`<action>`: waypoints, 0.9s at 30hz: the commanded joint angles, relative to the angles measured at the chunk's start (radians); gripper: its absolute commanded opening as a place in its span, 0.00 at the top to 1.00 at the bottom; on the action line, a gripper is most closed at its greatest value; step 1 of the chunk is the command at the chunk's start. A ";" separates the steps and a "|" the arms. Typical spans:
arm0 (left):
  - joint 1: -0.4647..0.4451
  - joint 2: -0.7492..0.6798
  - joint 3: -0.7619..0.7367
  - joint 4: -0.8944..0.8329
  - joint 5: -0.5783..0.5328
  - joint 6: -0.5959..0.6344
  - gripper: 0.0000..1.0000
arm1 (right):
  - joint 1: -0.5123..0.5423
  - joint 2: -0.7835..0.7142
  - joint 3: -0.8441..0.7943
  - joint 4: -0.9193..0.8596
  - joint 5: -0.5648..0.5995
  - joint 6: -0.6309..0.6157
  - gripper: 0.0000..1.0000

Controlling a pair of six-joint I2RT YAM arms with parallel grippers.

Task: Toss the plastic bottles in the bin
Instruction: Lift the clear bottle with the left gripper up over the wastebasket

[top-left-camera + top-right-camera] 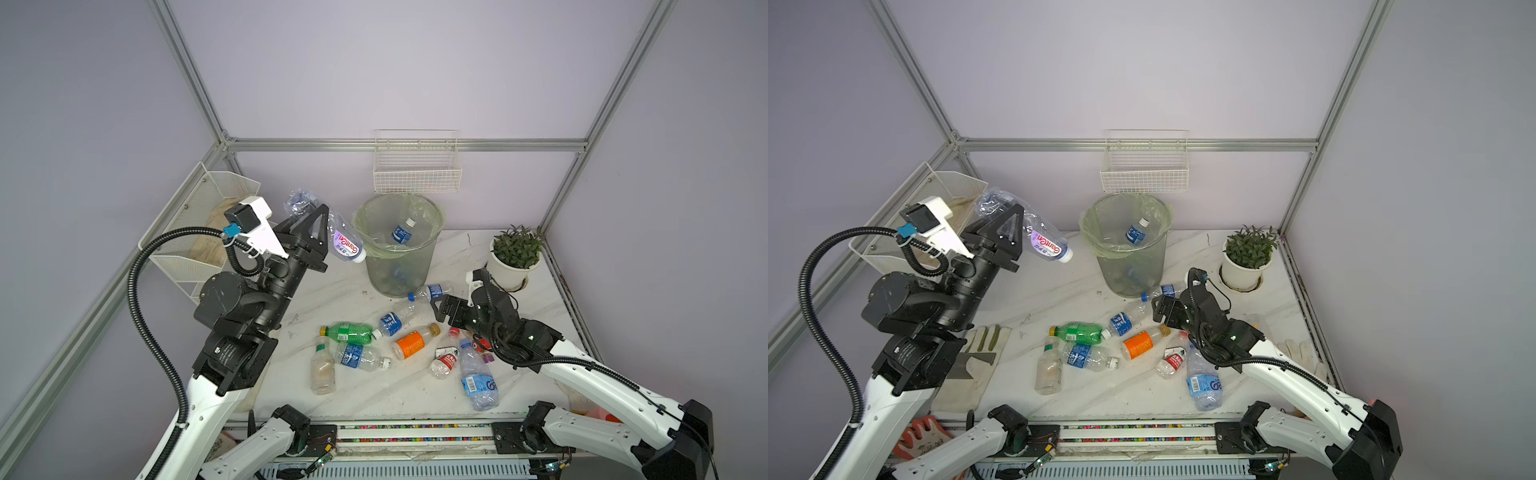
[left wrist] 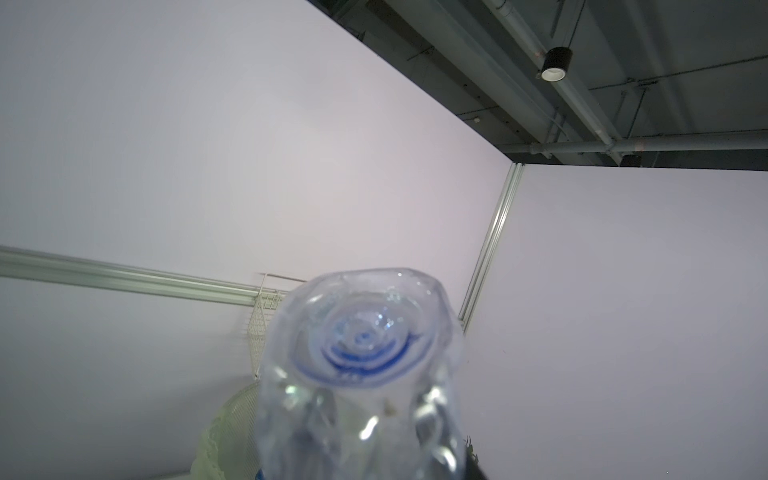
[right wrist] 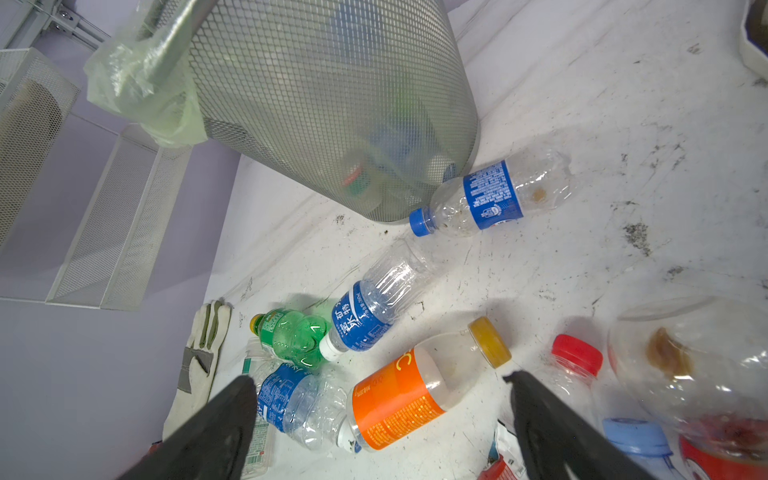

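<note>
My left gripper [image 1: 316, 226] [image 1: 1011, 226] is raised left of the bin [image 1: 399, 270] [image 1: 1129, 270], shut on a clear purple-labelled bottle [image 1: 347, 246] [image 1: 1045, 243] whose cap points down toward the rim. That bottle's base [image 2: 361, 345] shows in the lower middle of the left wrist view. A blue-labelled bottle [image 1: 402, 230] lies inside the bin. Several plastic bottles lie on the table, among them a green one [image 1: 349, 332] and an orange-labelled one [image 1: 411, 343] [image 3: 399, 399]. My right gripper [image 1: 438, 308] [image 3: 380, 380] hangs open beside the bin's foot, above the orange-labelled bottle.
A potted plant [image 1: 515, 257] stands at the back right. A white wire basket [image 1: 417, 172] hangs on the back wall and a white mesh shelf [image 1: 208, 232] stands at the left. Work gloves [image 1: 980, 353] lie at the table's left edge.
</note>
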 commanded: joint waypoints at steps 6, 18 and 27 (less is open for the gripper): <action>-0.004 -0.046 -0.042 0.145 0.143 0.110 1.00 | -0.003 0.022 0.036 0.025 -0.017 0.009 0.04; -0.005 -0.012 0.013 0.176 0.168 0.101 1.00 | -0.003 0.000 0.042 0.008 -0.010 0.008 0.04; -0.005 0.083 0.087 0.176 0.184 0.119 1.00 | -0.004 -0.003 0.041 0.012 -0.018 0.004 0.04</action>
